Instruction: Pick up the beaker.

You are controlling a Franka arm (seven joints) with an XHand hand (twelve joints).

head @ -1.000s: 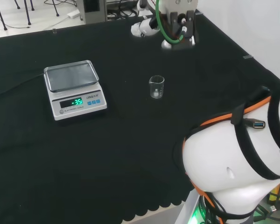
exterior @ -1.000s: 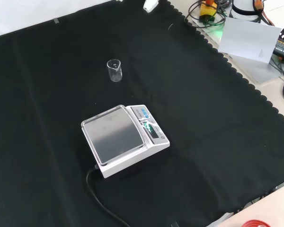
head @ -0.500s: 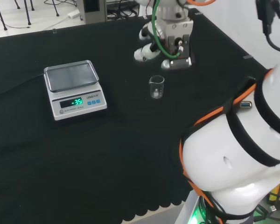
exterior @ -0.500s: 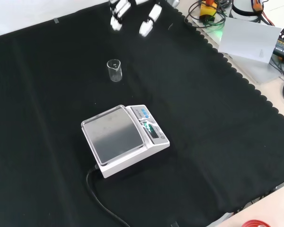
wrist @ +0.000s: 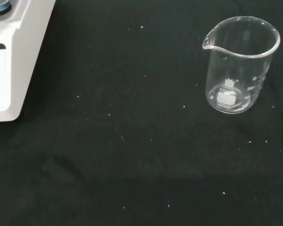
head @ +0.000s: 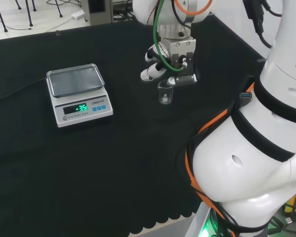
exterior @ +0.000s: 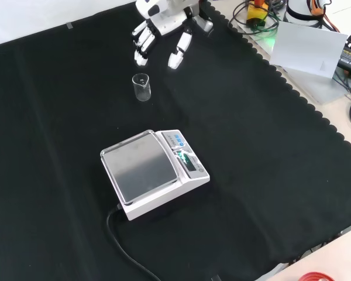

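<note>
— Where is the beaker [exterior: 141, 86] now?

— In your front view you find it upright on the black cloth of the table [exterior: 251, 146], at about 11 o'clock from the scale [exterior: 154, 172] and well apart from it. It is clear glass, and in the wrist view it looks empty, with its spout turned toward the scale's white corner.

— And the hand [exterior: 162, 29]?

— You see it at about 1 o'clock from the beaker in the front view, near it but not touching. The fingers [exterior: 179, 51] are straight and spread, pointing down toward the cloth, so the hand is open and carries nothing. In the head view the hand [head: 173, 61] hangs just above the beaker [head: 165, 92], at its 12 o'clock.

— Anything else on the table?

— Only the scale, with you seeing a green lit display and a dark cable [exterior: 126, 252] going out at its 7 o'clock in the front view.
</note>
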